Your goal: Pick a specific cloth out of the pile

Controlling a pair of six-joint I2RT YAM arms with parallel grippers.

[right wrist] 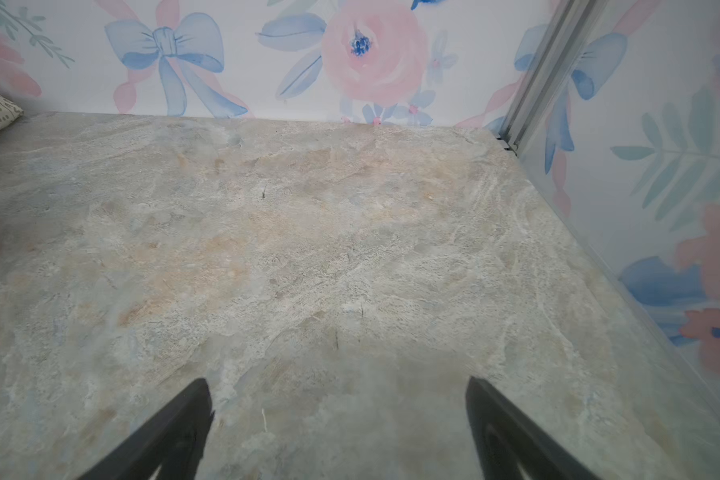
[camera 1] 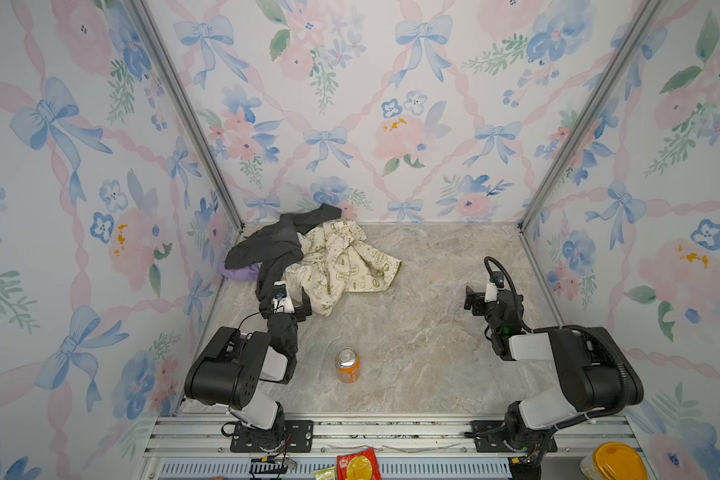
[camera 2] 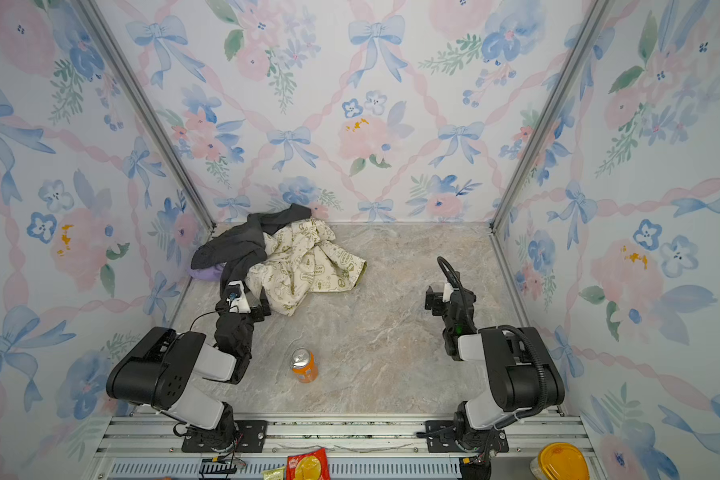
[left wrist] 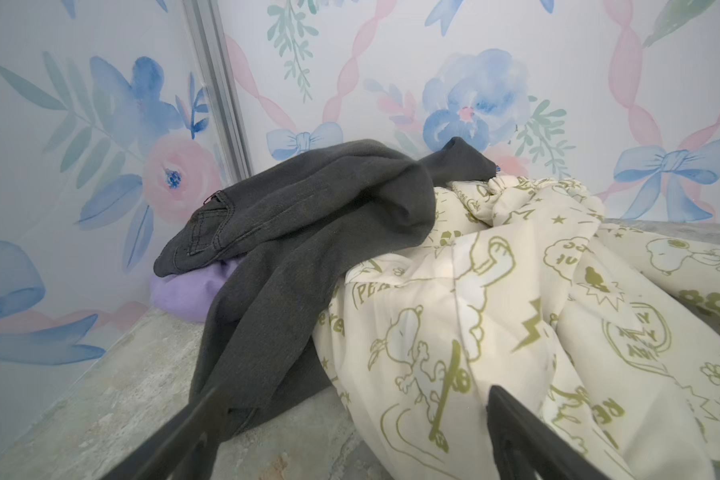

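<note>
In both top views we find the pile (camera 1: 308, 257) heaped in the far left corner of the surface (camera 1: 412, 332). The lilac cloth (camera 1: 242, 273) peeks out on its wall side, pinned under the dark grey garment (camera 1: 273, 245). Our left hand (camera 1: 285, 306), spread wide and empty, sits at the pile's near edge, so the cloth lies ahead and to its left. The right hand (camera 1: 473, 298), equally spread and empty, is well apart.
</note>
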